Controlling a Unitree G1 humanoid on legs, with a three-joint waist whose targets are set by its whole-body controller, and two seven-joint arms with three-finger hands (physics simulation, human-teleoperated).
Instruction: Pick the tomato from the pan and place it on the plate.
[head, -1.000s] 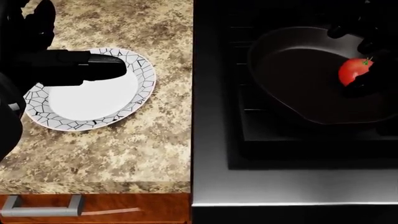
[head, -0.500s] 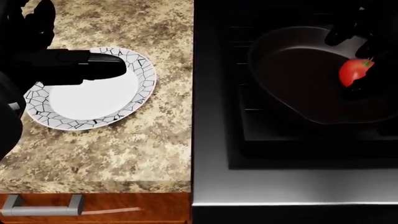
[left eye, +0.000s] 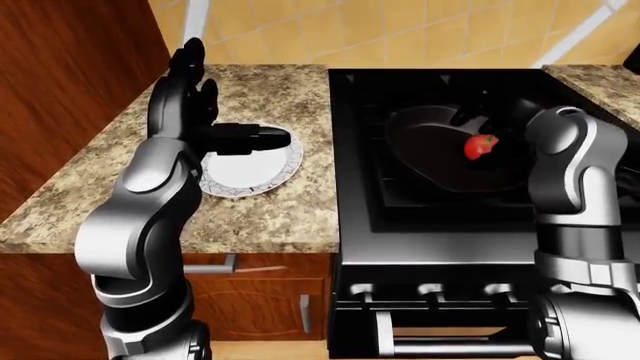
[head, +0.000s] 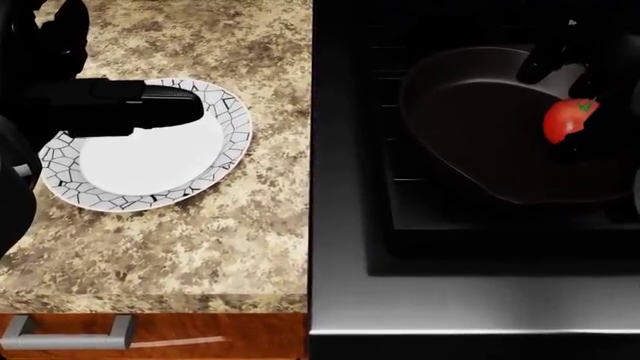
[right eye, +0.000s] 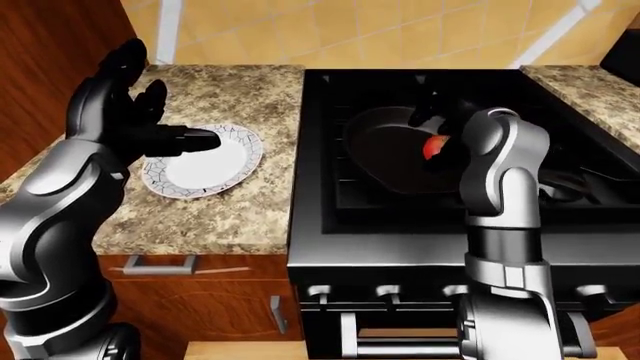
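Tomato (head: 568, 120) sits at the right side of the dark pan (head: 480, 127) on the stove (left eye: 440, 217), with the right hand (head: 570, 64) curled about it, grip not clear, while the left hand (left eye: 190, 97) hovers spread over the plate (head: 200, 184) on the counter (head: 200, 240).

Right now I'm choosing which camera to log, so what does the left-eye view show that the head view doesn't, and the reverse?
Only the left-eye view shows the tiled wall, the stove knobs, the wood panel at left and both silver arms. Only the head view looks straight down on the pan, showing the tomato at its right edge. Both show the plate on the counter, the left hand open over it, the pan, the tomato and the dark right hand at it; its grip is unclear.
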